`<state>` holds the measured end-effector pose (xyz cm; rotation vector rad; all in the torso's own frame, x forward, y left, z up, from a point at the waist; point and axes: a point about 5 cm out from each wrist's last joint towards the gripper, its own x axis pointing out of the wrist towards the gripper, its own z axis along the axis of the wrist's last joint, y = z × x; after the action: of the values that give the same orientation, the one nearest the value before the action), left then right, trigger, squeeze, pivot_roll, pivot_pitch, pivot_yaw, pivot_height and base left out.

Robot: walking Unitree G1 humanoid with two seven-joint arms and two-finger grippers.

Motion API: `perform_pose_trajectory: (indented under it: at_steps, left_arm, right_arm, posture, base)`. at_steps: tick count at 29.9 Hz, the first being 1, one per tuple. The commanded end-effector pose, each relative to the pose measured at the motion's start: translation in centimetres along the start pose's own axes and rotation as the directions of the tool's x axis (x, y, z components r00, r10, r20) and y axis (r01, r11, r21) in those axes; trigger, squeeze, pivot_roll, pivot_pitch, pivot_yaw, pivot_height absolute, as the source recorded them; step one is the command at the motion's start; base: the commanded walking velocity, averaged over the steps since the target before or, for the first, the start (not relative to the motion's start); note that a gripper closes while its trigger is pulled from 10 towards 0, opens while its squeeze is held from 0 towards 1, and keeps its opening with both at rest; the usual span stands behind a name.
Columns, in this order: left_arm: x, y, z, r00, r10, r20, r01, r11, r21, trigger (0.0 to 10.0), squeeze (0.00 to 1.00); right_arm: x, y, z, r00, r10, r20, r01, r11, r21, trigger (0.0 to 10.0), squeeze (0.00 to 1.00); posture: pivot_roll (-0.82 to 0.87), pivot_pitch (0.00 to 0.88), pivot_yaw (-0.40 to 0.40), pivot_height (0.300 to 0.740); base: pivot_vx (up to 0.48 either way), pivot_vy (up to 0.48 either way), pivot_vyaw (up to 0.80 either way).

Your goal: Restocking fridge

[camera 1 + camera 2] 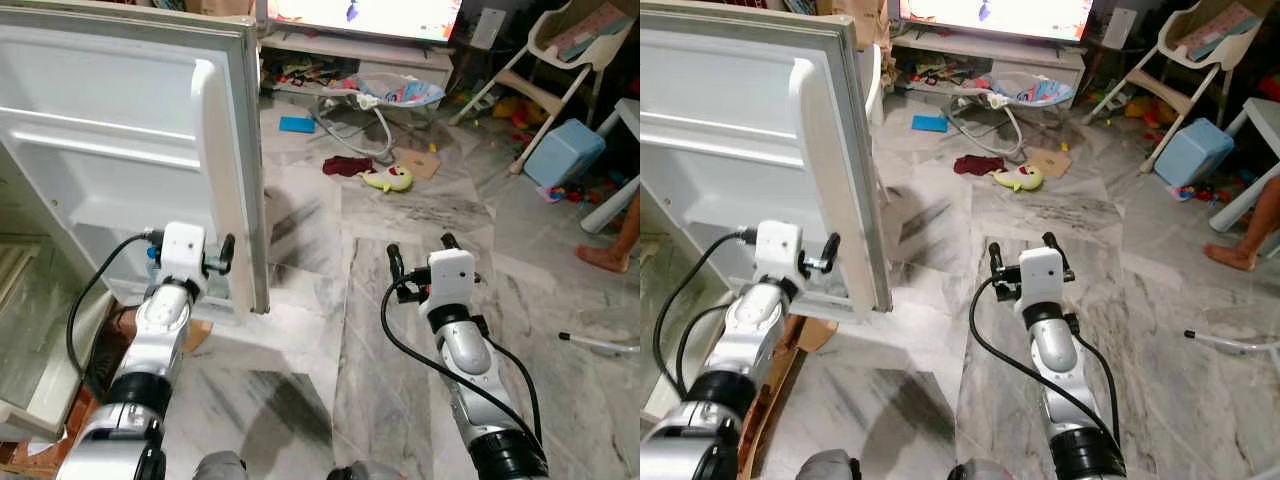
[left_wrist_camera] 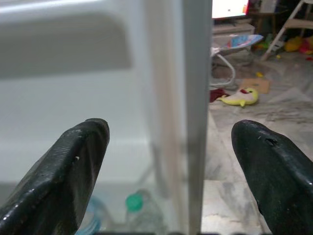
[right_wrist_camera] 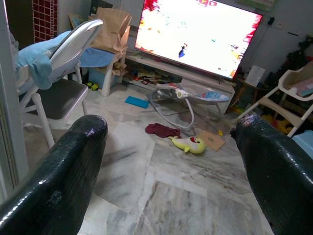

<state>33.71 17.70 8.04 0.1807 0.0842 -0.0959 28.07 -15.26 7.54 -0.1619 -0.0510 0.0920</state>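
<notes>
The white fridge door [image 1: 120, 150] stands open on my left, with its inner shelves facing me. My left gripper [image 1: 200, 262] is held up at the door's lower free edge [image 2: 195, 112], open; in the left wrist view that edge runs up between the two black fingers [image 2: 63, 171]. Low in the door shelf stands a clear bottle with a green cap [image 2: 133, 201]. My right gripper [image 1: 422, 255] hovers open over the marble floor in front of me, holding nothing. The fridge's inside [image 1: 30, 300] shows at the far left.
A yellow toy [image 1: 388, 179], red cloth [image 1: 347, 165], blue book [image 1: 297, 124] and baby bouncer [image 1: 390, 95] lie on the floor ahead, before a TV [image 1: 365, 15]. A high chair [image 1: 560, 50], blue box [image 1: 563, 152] and a person's foot [image 1: 605, 258] are at right.
</notes>
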Motion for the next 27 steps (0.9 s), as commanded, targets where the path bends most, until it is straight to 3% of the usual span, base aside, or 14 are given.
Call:
perform_pose_trajectory:
  at_steps: [1, 5, 7, 11, 13, 18, 19, 23, 27]
  left_arm:
    - [1.1, -1.6, 0.6, 0.998, -0.054, -0.022, 0.054, 0.998, 0.013, 10.0, 0.00]
    - [2.0, -3.4, 1.8, 0.990, -0.140, -0.015, 0.140, 0.989, 0.046, 10.0, 0.00]
    - [2.3, -6.5, 2.7, 0.952, -0.307, -0.008, 0.306, 0.945, 0.116, 10.0, 0.00]
    - [2.3, -7.3, 2.7, 0.942, -0.336, -0.004, 0.333, 0.934, 0.130, 10.0, 0.00]
    - [2.3, -7.3, 2.7, 0.943, -0.333, -0.003, 0.330, 0.935, 0.132, 10.0, 0.00]
    - [1.6, -4.8, 1.2, 0.963, -0.270, -0.006, 0.269, 0.956, 0.114, 10.0, 0.00]
    - [1.0, -3.7, 0.5, 0.967, -0.256, 0.000, 0.255, 0.963, 0.092, 10.0, 0.00]
    - [-0.2, -2.3, -0.7, 0.979, -0.205, -0.001, 0.205, 0.977, 0.058, 10.0, 0.00]
    - [-1.1, -1.8, -1.7, 0.983, -0.186, -0.010, 0.186, 0.981, 0.053, 10.0, 0.00]
  right_arm:
    - [-0.1, -0.4, 0.1, 1.000, -0.007, 0.006, 0.007, 1.000, -0.006, 10.0, 0.00]
    - [-0.2, -0.5, 0.0, 1.000, -0.015, 0.003, 0.015, 1.000, -0.012, 10.0, 0.00]
    - [-0.4, -0.7, 0.0, 1.000, -0.024, 0.001, 0.024, 1.000, -0.015, 10.0, 0.00]
    - [-0.5, -0.6, 0.0, 1.000, -0.026, 0.002, 0.026, 1.000, -0.015, 10.0, 0.00]
    - [-0.5, -0.6, 0.0, 1.000, -0.026, 0.003, 0.026, 1.000, -0.015, 10.0, 0.00]
    - [-0.4, -0.5, -0.3, 1.000, -0.018, -0.016, 0.018, 1.000, -0.015, 10.0, 0.00]
    - [-0.4, -0.4, -0.3, 1.000, -0.015, -0.015, 0.015, 1.000, -0.013, 10.0, 0.00]
    - [-0.4, -0.3, -0.2, 1.000, -0.012, -0.008, 0.012, 1.000, -0.008, 10.0, 0.00]
    - [-0.4, 0.0, -0.2, 1.000, -0.006, -0.007, 0.006, 1.000, -0.006, 10.0, 0.00]
  posture:
    - [-0.02, 0.000, -0.085, 0.740]
    - [-0.03, 0.000, -0.079, 0.740]
    - [-0.03, 0.000, -0.075, 0.740]
    - [-0.03, 0.000, -0.072, 0.740]
    - [-0.03, 0.000, -0.072, 0.740]
    - [-0.02, 0.000, -0.078, 0.740]
    - [-0.01, 0.000, -0.078, 0.740]
    - [0.00, 0.000, -0.079, 0.740]
    - [0.01, 0.000, -0.083, 0.740]
  base:
    - [0.000, 0.000, 0.00]
    - [0.000, 0.000, 0.00]
    - [0.000, 0.000, 0.00]
    - [0.000, 0.000, 0.00]
    - [0.000, 0.000, 0.00]
    - [0.000, 0.000, -0.41]
    - [0.289, 0.000, -0.80]
    - [0.396, 0.000, -0.60]
    - [0.480, 0.000, 0.00]
